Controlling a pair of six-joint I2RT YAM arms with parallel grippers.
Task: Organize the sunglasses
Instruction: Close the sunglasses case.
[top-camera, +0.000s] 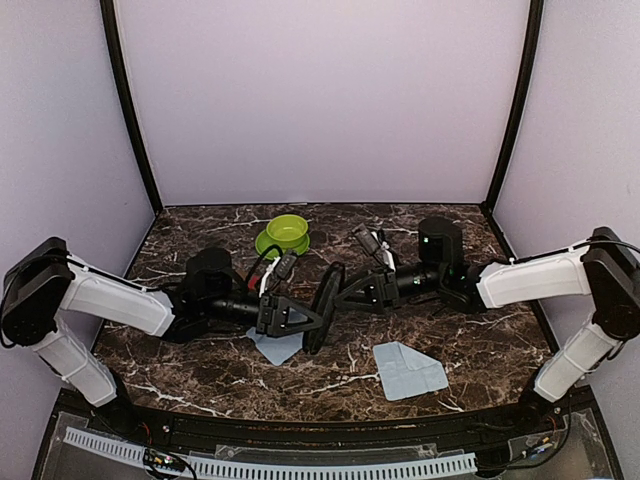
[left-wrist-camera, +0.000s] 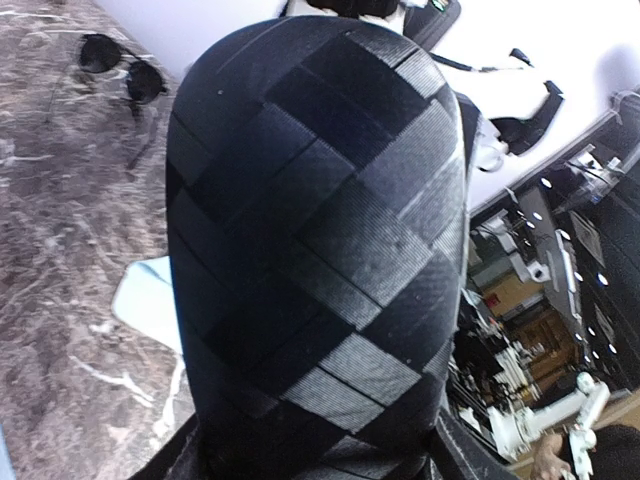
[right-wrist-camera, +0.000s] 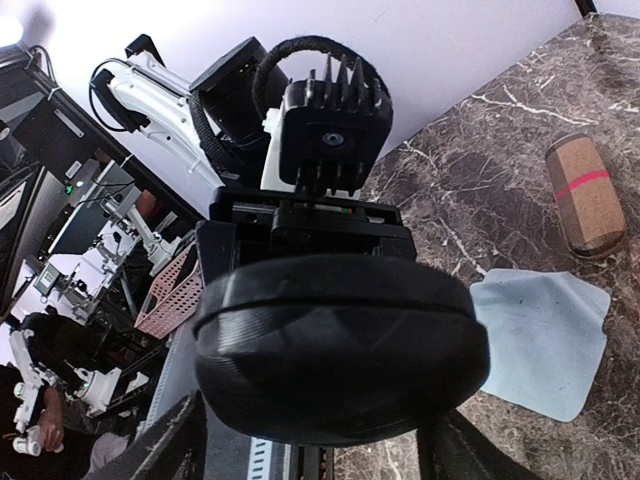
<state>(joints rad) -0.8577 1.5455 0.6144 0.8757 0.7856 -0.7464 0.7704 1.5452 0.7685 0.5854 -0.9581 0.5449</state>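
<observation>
- Left gripper (top-camera: 308, 320): reached in from the left to mid-table, clenched on the black case (top-camera: 322, 308).
- Pale blue cloth (top-camera: 278, 347): flat on the marble table (top-camera: 480, 340), directly under the left gripper.
- Green bowl (top-camera: 286, 232): far side, left of centre, apart from both arms.
- Black case: oblong with a woven-pattern face, held on edge above the table between the two grippers.
- Sunglasses (left-wrist-camera: 122, 70): thin black wire frame, dark lenses, lying on the marble, seen beyond the case in the left wrist view; well apart from the cloth.
- Right gripper (top-camera: 340, 292): fingers flanking the case's far edge; grasping or released, cannot tell.
- Second blue cloth (top-camera: 410, 370): near side, right of centre.
- Brown striped case (right-wrist-camera: 585, 195): on the marble, seen best in the right wrist view.
</observation>
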